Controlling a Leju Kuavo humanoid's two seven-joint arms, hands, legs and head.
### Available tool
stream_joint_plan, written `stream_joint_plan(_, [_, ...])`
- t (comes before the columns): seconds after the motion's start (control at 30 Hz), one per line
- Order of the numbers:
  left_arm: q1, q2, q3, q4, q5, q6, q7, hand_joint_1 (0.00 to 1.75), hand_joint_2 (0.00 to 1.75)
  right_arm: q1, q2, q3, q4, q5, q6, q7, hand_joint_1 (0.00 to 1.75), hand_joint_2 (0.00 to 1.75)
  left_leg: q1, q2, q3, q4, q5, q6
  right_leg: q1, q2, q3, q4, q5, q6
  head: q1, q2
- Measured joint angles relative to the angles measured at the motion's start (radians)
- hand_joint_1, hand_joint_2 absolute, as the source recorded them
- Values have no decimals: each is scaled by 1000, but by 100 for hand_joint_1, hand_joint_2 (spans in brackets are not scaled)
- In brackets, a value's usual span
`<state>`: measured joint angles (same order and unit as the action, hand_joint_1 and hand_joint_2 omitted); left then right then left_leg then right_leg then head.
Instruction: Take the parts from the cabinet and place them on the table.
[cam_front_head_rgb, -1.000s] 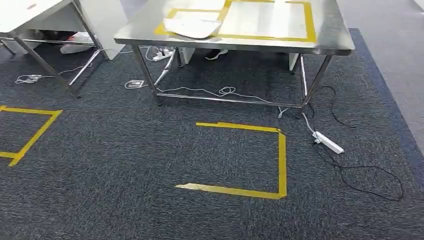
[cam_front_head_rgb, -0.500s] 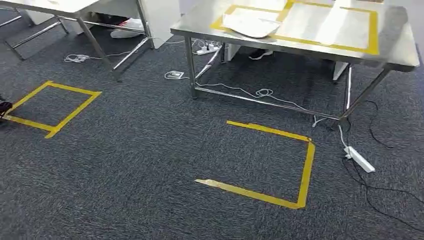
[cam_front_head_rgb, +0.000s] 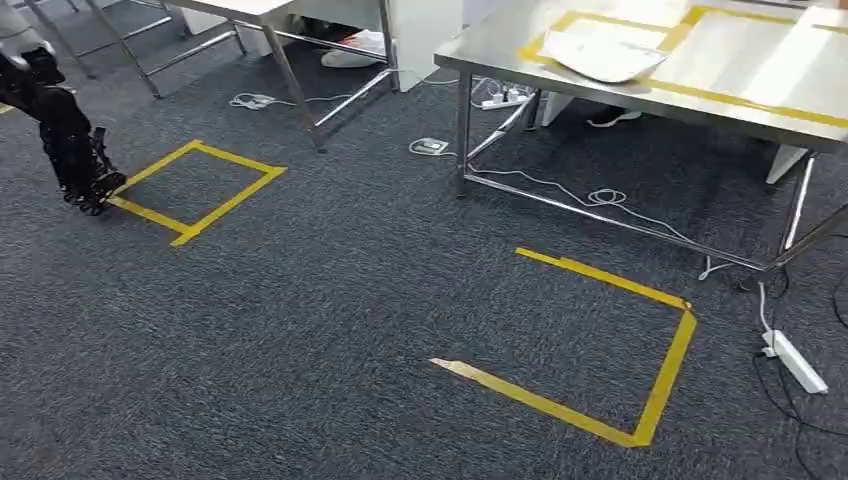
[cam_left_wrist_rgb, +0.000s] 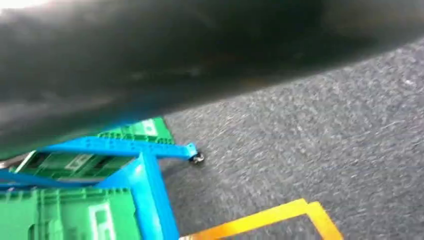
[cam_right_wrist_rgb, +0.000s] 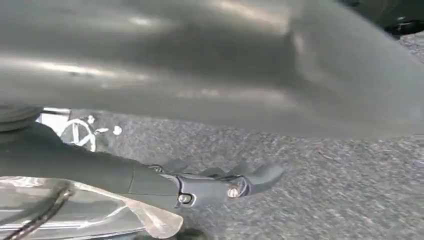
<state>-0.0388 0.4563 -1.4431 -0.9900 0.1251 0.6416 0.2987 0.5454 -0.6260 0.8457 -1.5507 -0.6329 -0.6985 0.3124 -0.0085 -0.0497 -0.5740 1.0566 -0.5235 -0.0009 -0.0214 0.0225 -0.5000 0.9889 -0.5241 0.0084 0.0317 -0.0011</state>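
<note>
Another robot's dark leg stands at the far left of the head view, its foot on the carpet. A blue-framed cabinet (cam_left_wrist_rgb: 145, 175) with green crates (cam_left_wrist_rgb: 65, 215) stands on castors in the left wrist view. The steel table (cam_front_head_rgb: 700, 95) with yellow tape outlines is at the upper right, and a white bagged part (cam_front_head_rgb: 600, 55) lies on it. In the right wrist view my right hand (cam_right_wrist_rgb: 220, 182) stretches its grey thumb over the carpet. Clear plastic (cam_right_wrist_rgb: 90, 210) lies close under it; whether the hand holds it is unclear.
Two yellow tape squares mark the dark carpet, one near the other robot and one before the table (cam_front_head_rgb: 610, 350). Cables and a white power strip (cam_front_head_rgb: 795, 360) lie by the table's legs. A second table (cam_front_head_rgb: 290, 60) stands at the upper left.
The whole picture has slid right: the camera has turned left. The table has gone toward the upper right corner, and the other robot has come into view at the left edge.
</note>
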Motion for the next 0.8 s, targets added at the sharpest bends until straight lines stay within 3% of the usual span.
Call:
stream_joint_plan(0.03, [-4,0,0,3,-1,-1,-1,0,0,1,0,0,0,0,0,0,0,0,2,23,-34,75,-42,-6,1,-16,0,0,-1,-5,-1,0])
stream_joint_plan(0.07, [-8,-2,0,4,-3,-6,-3,0,0,4,2,0,0,0,0,0,0,0,5,33,-70,152,-78,-9,2,-30,-1,0,-2,-6,0,0])
stream_joint_plan(0.1, [-10,-5,0,6,-8,-11,-6,0,0,6,2,-1,0,0,0,0,0,0,8,38,-105,228,-106,-12,3,-46,-6,0,-3,-8,0,0])
stream_joint_plan(0.13, [-10,-7,0,8,-10,-16,-8,0,0,6,2,-2,0,-2,0,0,0,0,10,38,-118,260,-112,-13,3,-57,-12,0,-4,-8,0,0])
stream_joint_plan(0.17, [-8,-10,0,13,-12,-23,-11,0,0,6,3,-5,0,-4,0,-1,0,0,12,39,-110,251,-91,-14,4,-75,-10,0,-7,-8,-1,0])
stream_joint_plan(0.2, [-8,-11,0,16,-16,-29,-14,0,0,6,4,-8,0,-6,0,-3,0,0,13,41,-83,200,-59,-13,4,-88,-8,0,-9,-8,-1,0])
stream_joint_plan(0.23, [-9,-12,0,19,-20,-34,-17,0,0,6,4,-10,0,-9,0,-4,0,0,12,51,-33,106,-15,-9,4,-102,-5,0,-11,-6,-1,0])
stream_joint_plan(0.27, [-11,-12,2,21,-23,-38,-21,0,0,7,4,-13,0,-10,0,-5,0,0,10,84,20,14,16,-3,4,-113,0,0,-12,-3,-1,0])
stream_joint_plan(0.3, [-16,-13,3,24,-29,-45,-23,0,0,10,5,-16,0,-13,0,-6,0,0,1,140,54,-54,11,2,11,-126,9,2,-17,4,-1,0])
stream_joint_plan(0.37, [-24,-18,9,32,-32,-52,-27,0,0,12,8,-18,1,-16,0,-10,0,0,-2,115,46,-55,14,12,12,-147,7,1,-20,15,1,0])
stream_joint_plan(0.43, [-18,-19,9,38,-39,-56,-32,0,0,9,8,-23,0,-19,0,-15,0,0,-4,91,43,-57,18,19,11,-169,27,-4,-20,24,2,0])
stream_joint_plan(0.47, [-16,-18,11,39,-47,-60,-36,0,0,9,8,-24,0,-22,0,-19,0,0,2,79,50,-66,26,29,7,-160,28,-3,-26,33,1,0])
stream_joint_plan(0.5, [-13,-20,16,40,-53,-63,-39,0,0,9,8,-26,0,-24,0,-20,0,0,3,73,50,-70,29,33,5,-107,14,18,-46,37,6,0])
stream_joint_plan(0.53, [-14,-20,22,41,-56,-66,-40,0,0,13,8,-27,0,-22,0,-21,0,0,3,63,48,-70,30,37,3,-61,-13,79,-85,37,7,0])
stream_joint_plan(0.57, [-17,-21,29,42,-63,-68,-40,0,0,17,8,-29,1,-21,0,-18,0,0,3,49,46,-70,31,39,3,-36,-59,178,-131,37,8,0])
stream_joint_plan(0.6, [-18,-24,32,43,-65,-70,-41,0,0,19,8,-31,1,-21,0,-16,0,0,1,35,44,-69,32,41,4,-28,-102,261,-159,37,8,0])
stream_joint_plan(0.63, [-17,-27,34,43,-66,-70,-42,0,0,19,8,-31,1,-21,0,-16,0,0,-1,24,44,-69,32,41,4,-25,-133,312,-165,37,8,0])
stream_joint_plan(0.67, [-15,-28,34,44,-66,-71,-42,0,0,19,8,-32,1,-20,0,-14,0,0,-2,10,46,-69,32,41,5,-24,-139,310,-146,36,8,0])
stream_joint_plan(0.7, [-14,-29,34,44,-66,-72,-42,0,0,20,8,-34,1,-18,0,-13,0,0,-2,-4,48,-68,32,41,5,-23,-124,263,-103,33,8,0])
stream_joint_plan(0.73, [-14,-30,36,45,-66,-72,-42,0,0,21,8,-35,1,-16,0,-12,0,0,-2,-18,50,-68,32,40,5,-16,-90,180,-50,30,8,0])
stream_joint_plan(0.77, [-14,-31,39,45,-66,-71,-42,0,0,22,8,-36,0,-15,0,-12,0,0,-2,-33,53,-68,31,40,5,7,-47,81,0,26,8,0])
stream_joint_plan(0.8, [-14,-33,42,45,-68,-71,-42,0,0,22,8,-36,0,-15,0,-12,0,0,1,-44,50,-67,30,37,2,69,-21,22,5,21,7,0])
